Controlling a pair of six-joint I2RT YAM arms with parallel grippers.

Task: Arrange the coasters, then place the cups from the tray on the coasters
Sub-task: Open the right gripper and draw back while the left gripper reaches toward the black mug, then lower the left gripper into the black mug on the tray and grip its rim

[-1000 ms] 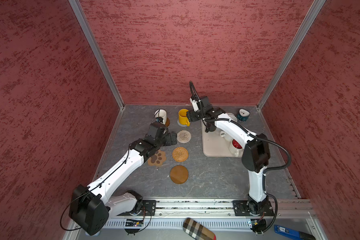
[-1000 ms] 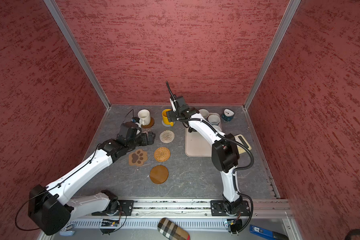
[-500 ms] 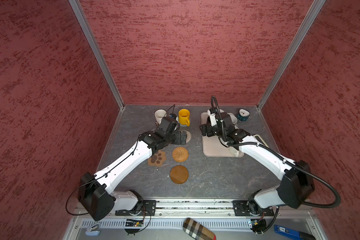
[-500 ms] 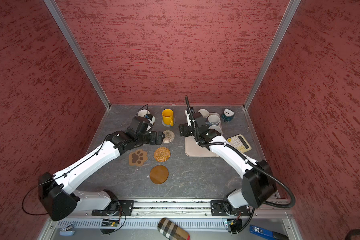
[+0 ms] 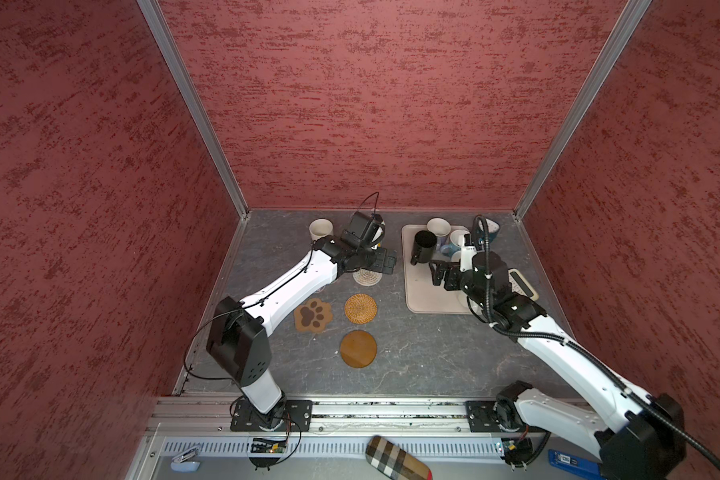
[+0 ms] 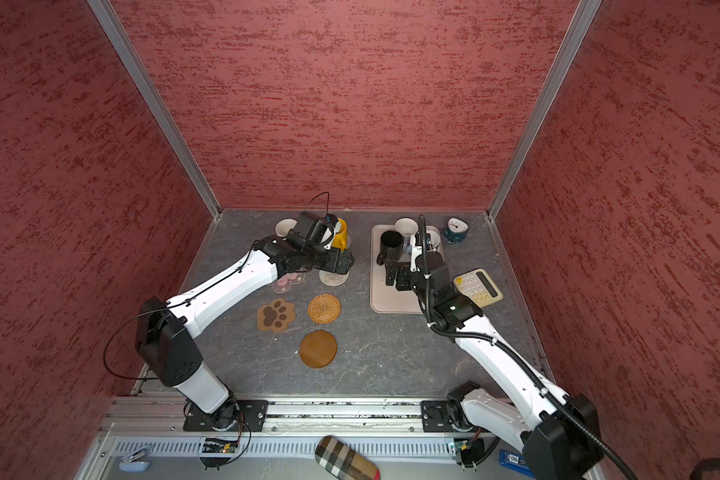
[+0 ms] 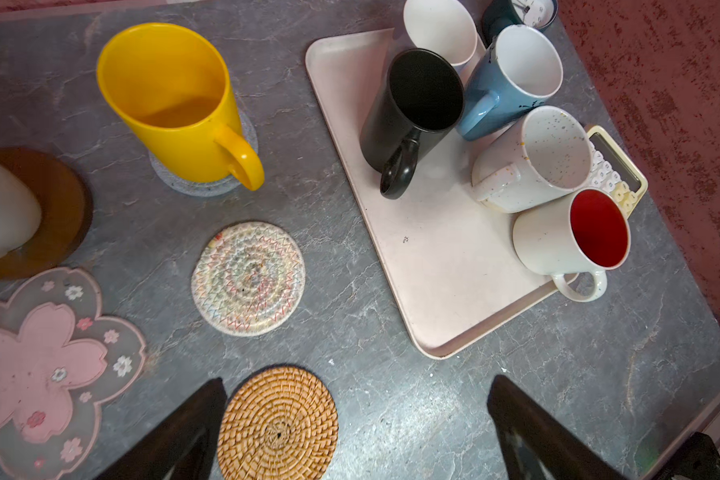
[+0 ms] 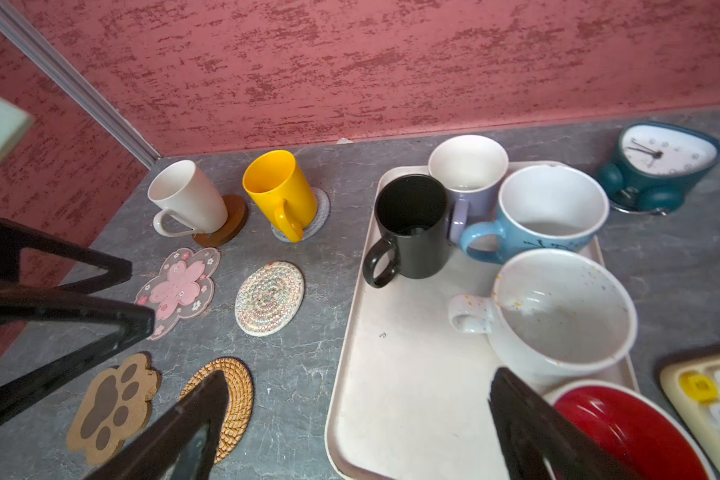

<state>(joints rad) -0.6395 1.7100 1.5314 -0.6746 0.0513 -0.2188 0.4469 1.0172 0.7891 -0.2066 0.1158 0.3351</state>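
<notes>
**Top views.** The right gripper (image 5: pixel 437 272) has left the yellow mug (image 6: pixel 340 237) and drawn back over the tray (image 5: pixel 422 301). It now hangs just beside the black mug (image 5: pixel 424 245), jaws spread and empty. The left gripper (image 5: pixel 385 262) has swung toward the middle and stands above the beige woven coaster (image 5: pixel 366 277), jaws spread, holding nothing.

**Left wrist view.** The yellow mug stands upright on the grey coaster (image 7: pixel 183 188), free of both arms. The rattan coaster (image 7: pixel 277 424) and flower coaster (image 7: pixel 38 365) lie bare on the tabletop.

**Right wrist view.** The white mug (image 8: pixel 188 199) sits on a wooden disc (image 8: pixel 229 224). The paw coaster (image 8: pixel 113 407) is bare. Five mugs remain on the tray, and the black mug's handle faces the open jaws.

**Status.** Two placements appear complete. Five coasters are free, including the second wooden disc (image 5: pixel 358 348), which matches the five mugs left. The black mug is the likely next pick.
</notes>
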